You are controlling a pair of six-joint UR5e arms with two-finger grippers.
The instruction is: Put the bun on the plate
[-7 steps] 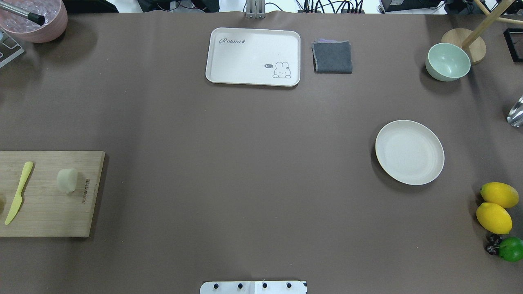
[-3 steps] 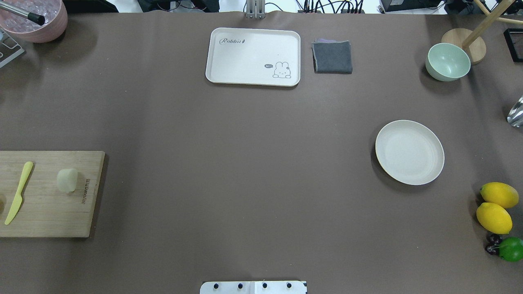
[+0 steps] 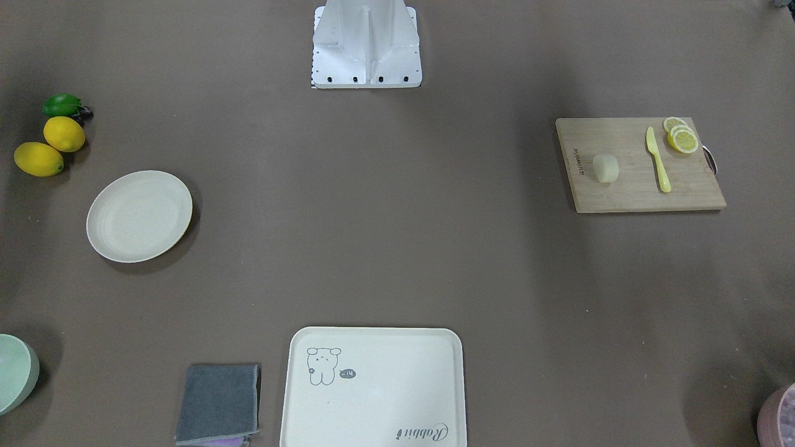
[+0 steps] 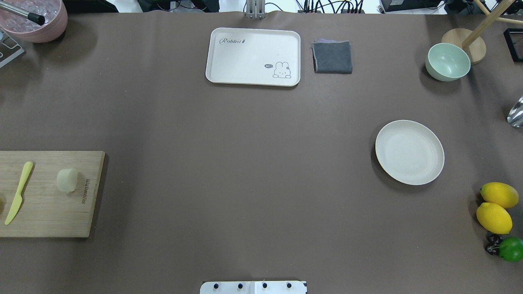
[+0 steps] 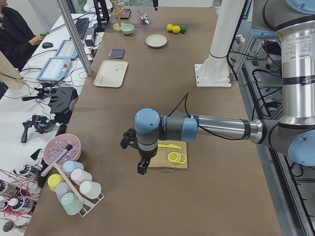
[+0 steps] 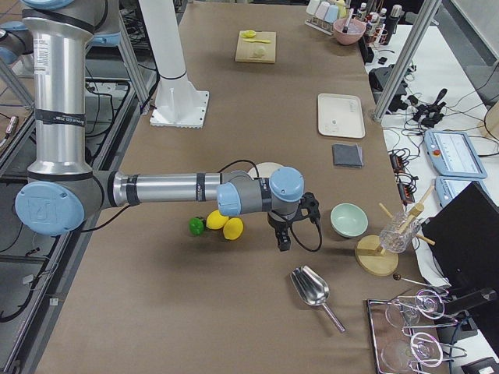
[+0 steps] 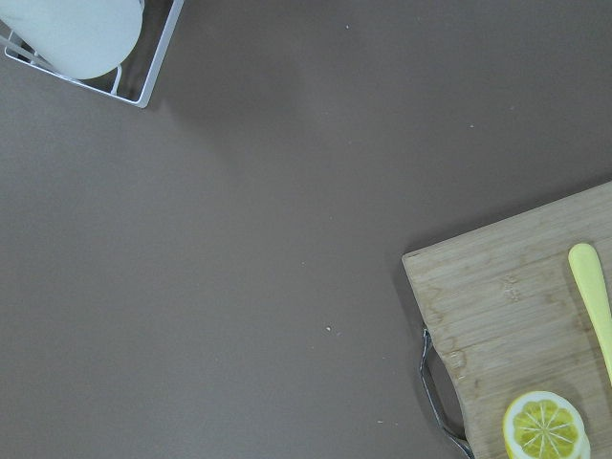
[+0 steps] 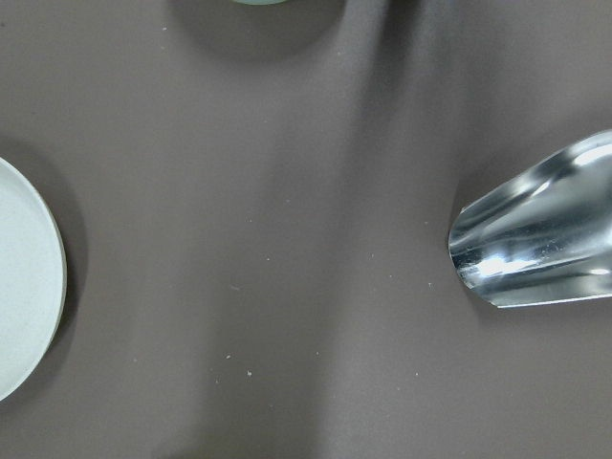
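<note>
The bun [image 4: 67, 180] is a small pale cream lump lying on a wooden cutting board [image 4: 49, 212] at the table's left edge; the front-facing view also shows the bun [image 3: 605, 168]. The round off-white plate [image 4: 409, 152] sits bare on the right side, and the right wrist view catches the plate's rim [image 8: 24, 287]. My left gripper [image 5: 141, 164] hangs beyond the board's outer end, seen only from the side. My right gripper [image 6: 283, 241] hovers near the plate and green bowl, also seen only from the side. I cannot tell whether either is open or shut.
A yellow knife [image 4: 18, 192] and lemon slices [image 3: 682, 136] share the board. A rabbit tray [image 4: 253, 56] and grey cloth [image 4: 332, 57] lie at the back. A green bowl [image 4: 448, 62], lemons [image 4: 496, 206], a metal scoop [image 8: 535, 249] and a pink bowl [image 4: 34, 18] line the edges.
</note>
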